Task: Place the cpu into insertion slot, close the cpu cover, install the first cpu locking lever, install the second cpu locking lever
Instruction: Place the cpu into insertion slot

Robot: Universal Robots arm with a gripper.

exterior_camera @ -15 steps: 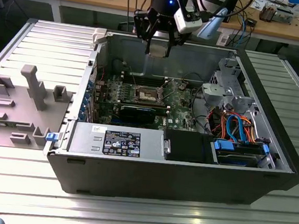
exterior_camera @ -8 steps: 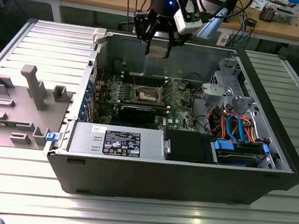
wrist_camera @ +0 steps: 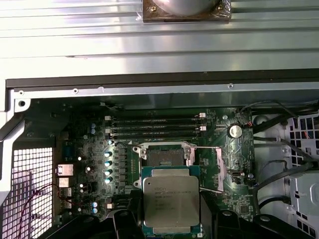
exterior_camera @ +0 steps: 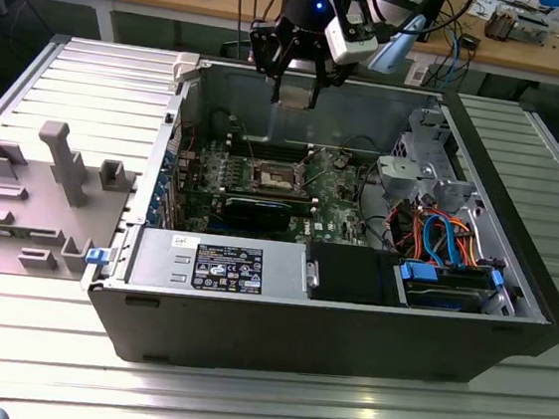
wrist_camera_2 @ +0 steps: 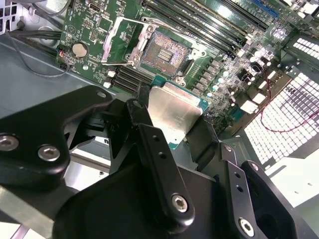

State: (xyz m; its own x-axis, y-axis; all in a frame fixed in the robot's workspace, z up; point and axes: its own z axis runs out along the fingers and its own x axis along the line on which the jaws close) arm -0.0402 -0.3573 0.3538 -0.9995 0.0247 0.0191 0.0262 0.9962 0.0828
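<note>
Black fingers (wrist_camera_2: 149, 144) pinch the flat silver-grey square cpu (wrist_camera: 172, 201) by opposite edges, aloft and apart from the dark, silver-rimmed square insertion slot (wrist_camera: 162, 157). It looks light and stiff, with a probably delicate underside.

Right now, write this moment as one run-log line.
pincer: shut on chip | chip: held above the computer case, not seated | socket: empty | cover: open

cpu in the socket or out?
Out. The end effector grips the cpu above the board; the insertion slot is bare, contacts exposed, cpu cover swung open.
</note>
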